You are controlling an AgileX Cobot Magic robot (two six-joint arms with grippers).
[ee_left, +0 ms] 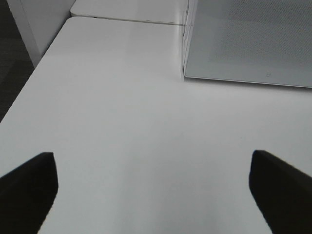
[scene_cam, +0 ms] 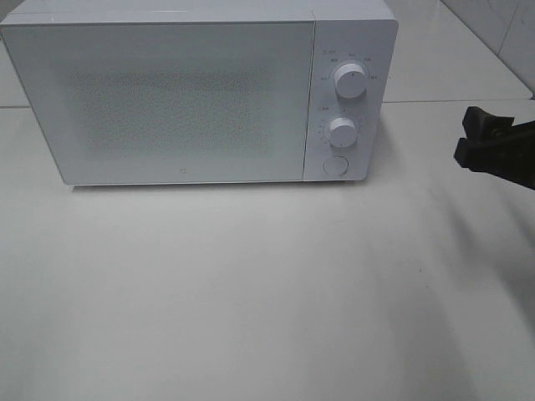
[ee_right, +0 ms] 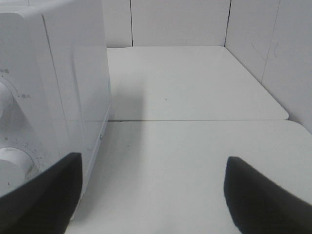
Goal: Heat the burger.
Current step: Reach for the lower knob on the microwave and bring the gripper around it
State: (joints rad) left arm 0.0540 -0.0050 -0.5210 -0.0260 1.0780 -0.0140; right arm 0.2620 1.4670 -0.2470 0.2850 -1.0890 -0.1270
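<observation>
The burger is out of view in all three frames. A white microwave (scene_cam: 192,92) stands at the back of the table with its door shut. Two round knobs (scene_cam: 349,81) and a button sit on its right panel. My right gripper (scene_cam: 472,138) hangs open to the right of the microwave, with nothing between its fingers (ee_right: 263,195). The left gripper (ee_left: 151,195) is open over bare table, left of the microwave's front corner (ee_left: 184,73). It does not show in the high view.
The white table (scene_cam: 251,292) stretches in front of the microwave. A tiled wall (ee_right: 180,22) runs behind it and along the right side. The table's left edge (ee_left: 29,78) drops to a dark floor.
</observation>
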